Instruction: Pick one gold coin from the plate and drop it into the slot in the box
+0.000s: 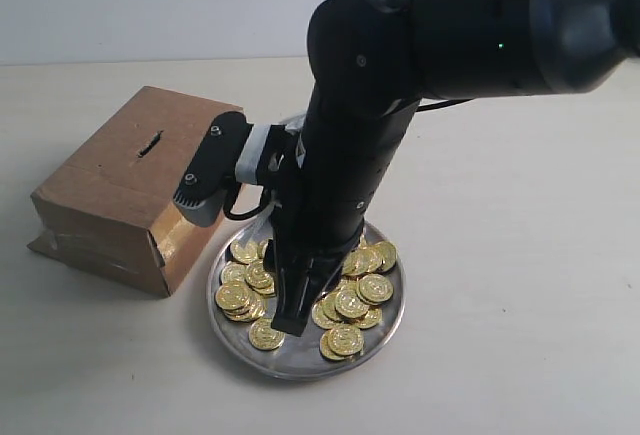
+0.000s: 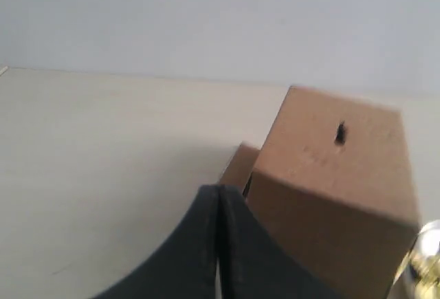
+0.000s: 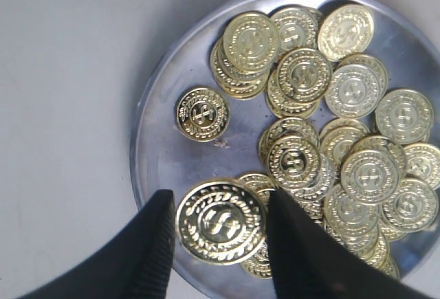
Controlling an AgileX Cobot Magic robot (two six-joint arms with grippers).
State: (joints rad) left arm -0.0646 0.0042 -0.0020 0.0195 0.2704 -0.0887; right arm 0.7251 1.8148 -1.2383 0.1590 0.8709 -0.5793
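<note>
The shiny silver plate [image 1: 300, 373] holds several gold coins [image 1: 352, 303] beside the brown cardboard box [image 1: 115, 190], whose dark slot [image 1: 150, 144] is on its top face. My right gripper [image 1: 290, 320] points down over the plate's near left part. In the right wrist view, my right gripper [image 3: 220, 206] is shut on one gold coin [image 3: 221, 221], pinched by its edges and looking larger than those lying on the plate [image 3: 172, 154]. My left gripper [image 2: 220, 192] is shut and empty, away from the box [image 2: 330, 175] and its slot [image 2: 339, 133].
A single coin [image 3: 201, 113] lies apart from the pile [image 3: 330, 100] on the plate. The box touches the plate's left rim. The right arm's black body [image 1: 360, 155] rises over the plate's back. Pale tabletop [image 1: 520, 255] surrounds both.
</note>
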